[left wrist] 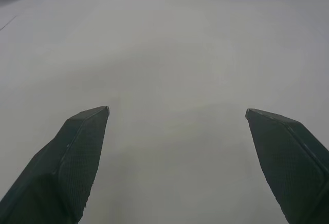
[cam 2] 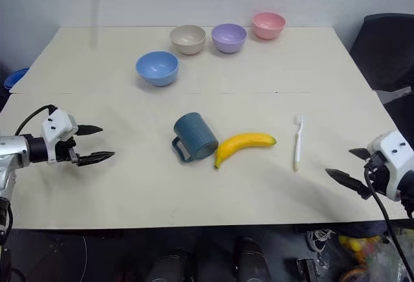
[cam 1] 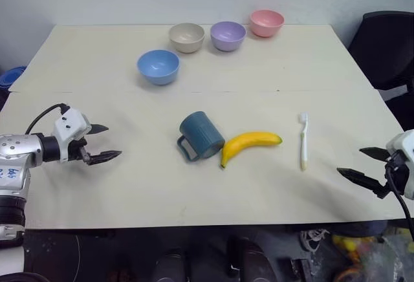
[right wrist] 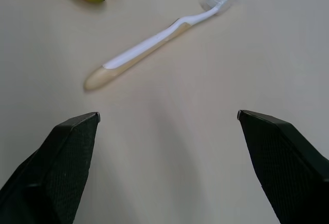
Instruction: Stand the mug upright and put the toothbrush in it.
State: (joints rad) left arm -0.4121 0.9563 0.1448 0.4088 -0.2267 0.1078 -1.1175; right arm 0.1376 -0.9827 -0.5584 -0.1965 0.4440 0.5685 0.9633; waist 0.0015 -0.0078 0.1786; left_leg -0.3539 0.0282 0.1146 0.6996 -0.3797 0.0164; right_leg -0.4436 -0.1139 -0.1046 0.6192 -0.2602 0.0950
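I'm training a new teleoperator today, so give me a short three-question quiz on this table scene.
1. True or false: the mug stands upright.
2. What lies between the mug and the toothbrush? A) blue bowl B) banana C) pink bowl
3. In what state are the jaws of the left gripper and the right gripper, and does either hold anything?

Key:
1. False: it lies on its side, handle toward the table's near edge.
2. B, the banana, its near end by the mug.
3. Both open, both empty, each over bare table near a side edge.
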